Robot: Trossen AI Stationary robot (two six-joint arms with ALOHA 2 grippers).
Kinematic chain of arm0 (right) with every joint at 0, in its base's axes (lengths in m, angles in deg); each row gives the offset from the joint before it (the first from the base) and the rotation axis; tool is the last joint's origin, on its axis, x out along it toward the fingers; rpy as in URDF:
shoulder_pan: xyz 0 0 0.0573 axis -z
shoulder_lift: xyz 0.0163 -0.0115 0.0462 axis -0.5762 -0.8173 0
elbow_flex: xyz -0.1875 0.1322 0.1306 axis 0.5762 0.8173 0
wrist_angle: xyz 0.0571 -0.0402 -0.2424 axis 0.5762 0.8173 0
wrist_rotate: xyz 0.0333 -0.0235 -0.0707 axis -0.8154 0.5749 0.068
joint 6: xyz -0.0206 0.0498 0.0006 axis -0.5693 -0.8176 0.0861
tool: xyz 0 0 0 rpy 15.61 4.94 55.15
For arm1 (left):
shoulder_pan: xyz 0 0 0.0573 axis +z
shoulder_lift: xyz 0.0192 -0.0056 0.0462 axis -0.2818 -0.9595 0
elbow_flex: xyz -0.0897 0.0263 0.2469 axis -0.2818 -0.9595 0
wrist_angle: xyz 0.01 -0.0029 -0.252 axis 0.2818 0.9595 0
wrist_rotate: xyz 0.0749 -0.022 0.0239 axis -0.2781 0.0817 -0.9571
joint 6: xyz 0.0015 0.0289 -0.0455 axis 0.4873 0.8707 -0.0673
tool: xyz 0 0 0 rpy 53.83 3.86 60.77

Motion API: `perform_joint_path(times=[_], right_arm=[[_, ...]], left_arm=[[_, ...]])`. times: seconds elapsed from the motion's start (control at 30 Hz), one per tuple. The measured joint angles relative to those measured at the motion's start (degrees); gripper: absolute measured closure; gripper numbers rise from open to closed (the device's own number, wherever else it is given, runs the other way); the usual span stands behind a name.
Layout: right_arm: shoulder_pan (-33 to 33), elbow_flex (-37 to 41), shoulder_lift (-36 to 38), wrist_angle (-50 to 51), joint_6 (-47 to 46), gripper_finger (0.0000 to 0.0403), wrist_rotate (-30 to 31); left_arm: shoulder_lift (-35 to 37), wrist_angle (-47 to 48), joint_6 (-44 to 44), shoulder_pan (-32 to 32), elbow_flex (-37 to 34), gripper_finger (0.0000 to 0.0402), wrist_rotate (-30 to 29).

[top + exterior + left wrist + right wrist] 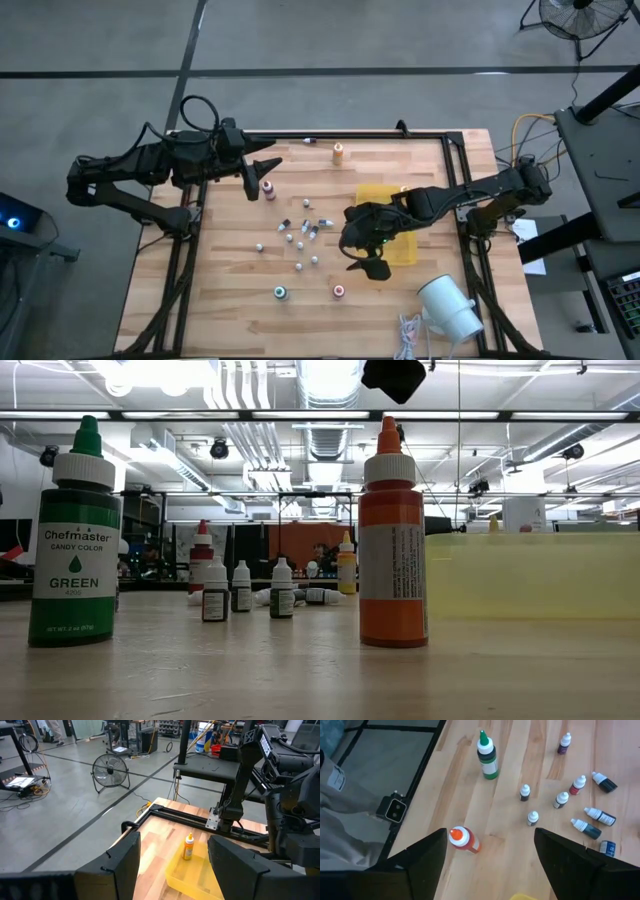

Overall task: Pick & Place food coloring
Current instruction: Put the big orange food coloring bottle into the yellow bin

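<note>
The food coloring stands scattered on the wooden table. A green-topped bottle and an orange-red one are near the front. A pink-topped one is at the left and an orange one at the back. Several tiny vials are in the middle, some upright, some lying on their sides. My right gripper hangs open above the table, between the orange-red bottle and the yellow bin. My left gripper hovers open, high over the back left.
A big white cylinder lies at the front right corner, with a coil of white cord beside it. A black frame runs along the table's far and side edges. Bare wood lies at the table's front left.
</note>
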Motion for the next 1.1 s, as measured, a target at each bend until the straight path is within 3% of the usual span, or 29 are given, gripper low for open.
perform_joint_path(times=[0.57,1.1], right_arm=[[-1.3,-0.2,0.0,-0.6,-3.0,0.011,-0.2],[-1.2,-7.1,0.0,2.4,-2.1,0.0114,0.0]], left_arm=[[0.0,0.5,0.0,0.0,0.0,0.0197,0.3],[0.0,0.7,0.0,0.0,0.0,0.0197,0.4]])
